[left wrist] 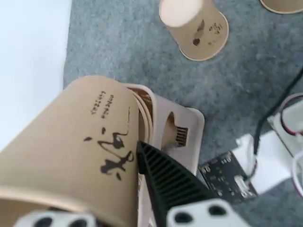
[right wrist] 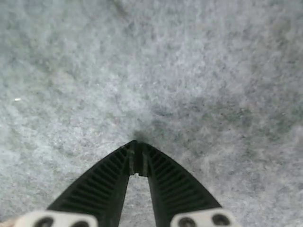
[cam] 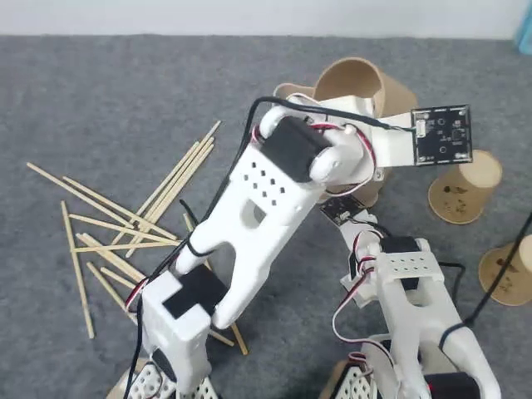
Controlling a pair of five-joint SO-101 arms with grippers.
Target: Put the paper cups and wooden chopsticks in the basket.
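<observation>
Left gripper (left wrist: 118, 170) holds a paper cup (cam: 359, 81) at the far side of the bench (cam: 125, 100).
We note its jaws pinching the cup, which lies tipped on its side just beside a beige slotted panel (left wrist: 177, 127); we cannot tell whether that is the basket. The right gripper (right wrist: 137, 152) hangs low over the grey felt, jaws pressed together on nothing. A second cup (cam: 465, 187) stands upside down at the bench's right, and a third cup (cam: 509, 270) stands near it at the edge. The wooden chopsticks (cam: 125, 224) lie scattered at the left, several crossing.
</observation>
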